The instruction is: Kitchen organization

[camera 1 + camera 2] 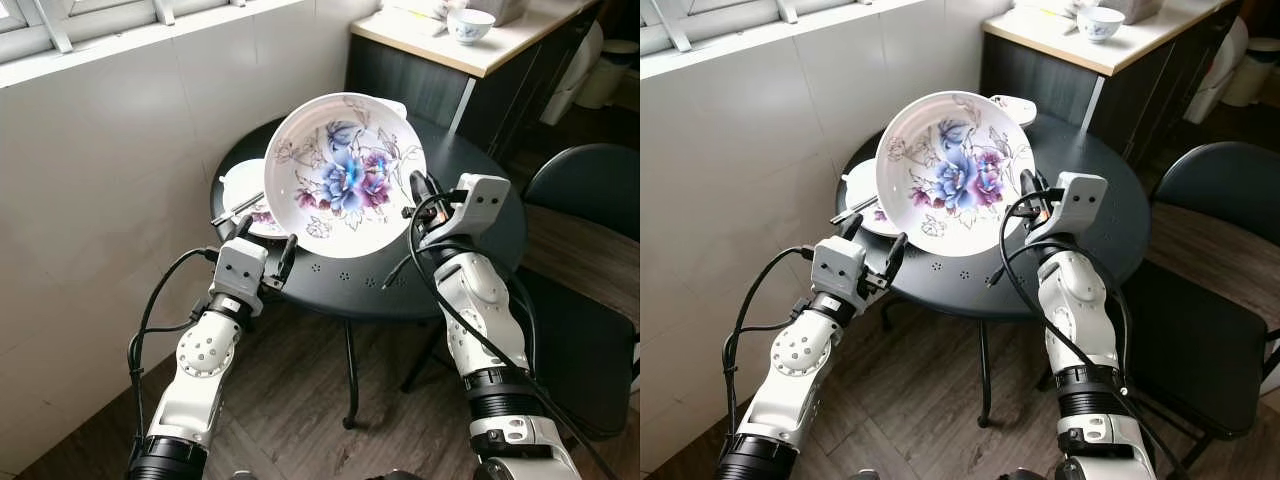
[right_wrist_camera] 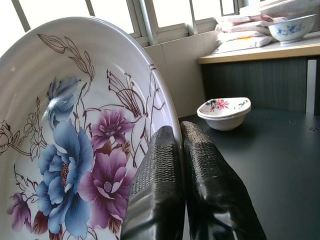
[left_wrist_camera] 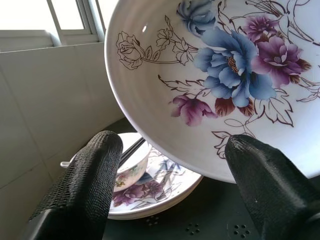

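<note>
You had the right gripper [image 1: 418, 195] clamped on the floral plate's [image 1: 340, 170] right rim, tilted above the round table [image 1: 470, 215] — the left gripper [image 1: 265, 250] open just below. Stacked dishes [image 1: 245, 195] remained at far left — sorting barely begun.

Round black table [image 1: 480, 215], flowered plate [image 3: 165, 192] with bowl, small dish [image 2: 224, 113]

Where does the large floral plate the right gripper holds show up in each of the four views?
Left eye view: large floral plate, centre, tilted up above the round black table.
Right eye view: plate, centre-left, right gripper at its rim.
Left wrist view: plate across the upper right, past the open left gripper.
Right wrist view: plate on the left.
Shared landmark: the black table.
</note>
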